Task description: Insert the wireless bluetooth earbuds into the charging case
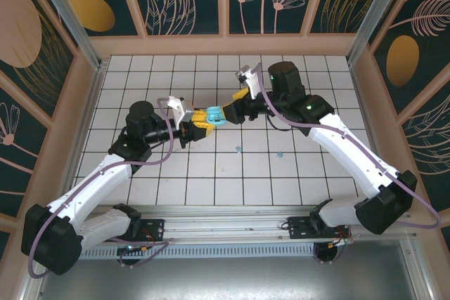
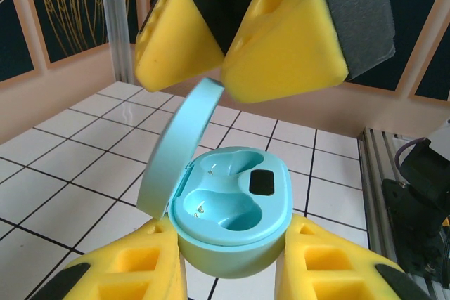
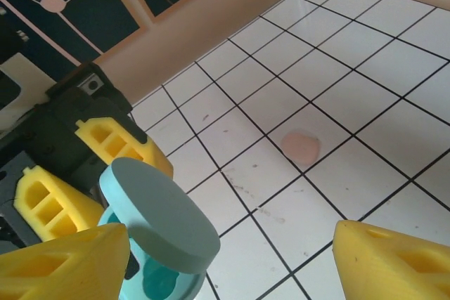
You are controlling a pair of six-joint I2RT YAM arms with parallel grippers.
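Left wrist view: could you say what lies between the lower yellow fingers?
The open teal charging case, held by those left fingers, as the left wrist view shows.

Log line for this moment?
left gripper: shut on teal charging case | lid: open, wells empty | right gripper: open near lid | teal earbuds: on table

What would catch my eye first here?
The open teal case, sockets empty and lid up, is pinched in the left gripper over the white tiles. The right gripper hovers open by that lid. Two tiny teal earbuds lie loose on the tiles, below the case in the top view.
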